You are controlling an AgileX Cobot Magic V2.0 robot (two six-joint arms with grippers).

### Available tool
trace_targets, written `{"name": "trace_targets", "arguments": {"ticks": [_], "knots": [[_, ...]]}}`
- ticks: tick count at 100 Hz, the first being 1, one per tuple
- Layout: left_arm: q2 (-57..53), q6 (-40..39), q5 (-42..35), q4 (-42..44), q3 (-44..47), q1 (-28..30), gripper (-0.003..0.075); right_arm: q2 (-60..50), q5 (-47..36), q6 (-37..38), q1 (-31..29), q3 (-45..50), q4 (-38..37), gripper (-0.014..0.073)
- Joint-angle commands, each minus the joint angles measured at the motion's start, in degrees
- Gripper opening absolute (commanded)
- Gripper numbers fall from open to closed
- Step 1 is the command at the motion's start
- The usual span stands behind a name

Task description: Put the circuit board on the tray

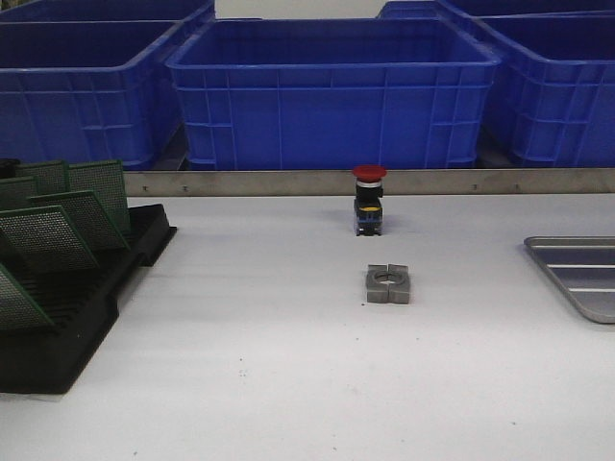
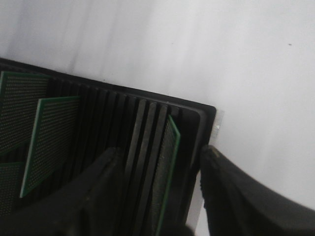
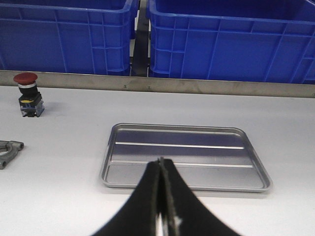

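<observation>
Over on the left, the black slotted rack point(image 1: 72, 317) holds several green circuit boards point(image 1: 46, 238), all leaning in their slots. The left gripper point(image 2: 160, 196) hangs above the rack's end with its fingers point(image 2: 231, 196) about half open, straddling one circuit board point(image 2: 165, 172) that stands edge-on in a slot, not gripped. On the right, the tray point(image 3: 184, 156) lies flat on the white table point(image 1: 288, 384), nothing in it. The right gripper point(image 3: 161, 206) hovers near the tray's rim, fingers pressed together, holding nothing. Behind, the blue crates point(image 1: 332, 91) line the back; their contents can't be seen.
</observation>
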Motion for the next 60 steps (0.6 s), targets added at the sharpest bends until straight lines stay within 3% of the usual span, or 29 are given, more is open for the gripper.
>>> {"name": "trace_targets", "arguments": {"ticks": [1, 18, 40, 60], "knots": [[1.4, -0.1, -1.9, -5.6, -1.7, -0.3, 0.0335, -1.3, -4.3, -0.4, -0.4, 0.0, -0.2, -0.0060], [4.2, -0.1, -1.8, -6.1, -1.7, -0.3, 0.0293, -1.3, -4.3, -0.4, -0.4, 0.0, -0.2, -0.0060], [4.2, -0.1, -1.0, -6.1, -1.8, -0.3, -0.0023, -1.3, -4.3, -0.4, -0.4, 0.0, -0.2, -0.0060], [1.1, 0.0, 4.9, -6.1, -5.0, -0.3, -0.0020, -1.3, -4.3, -0.4, -0.4, 0.0, -0.2, -0.0060]]}}
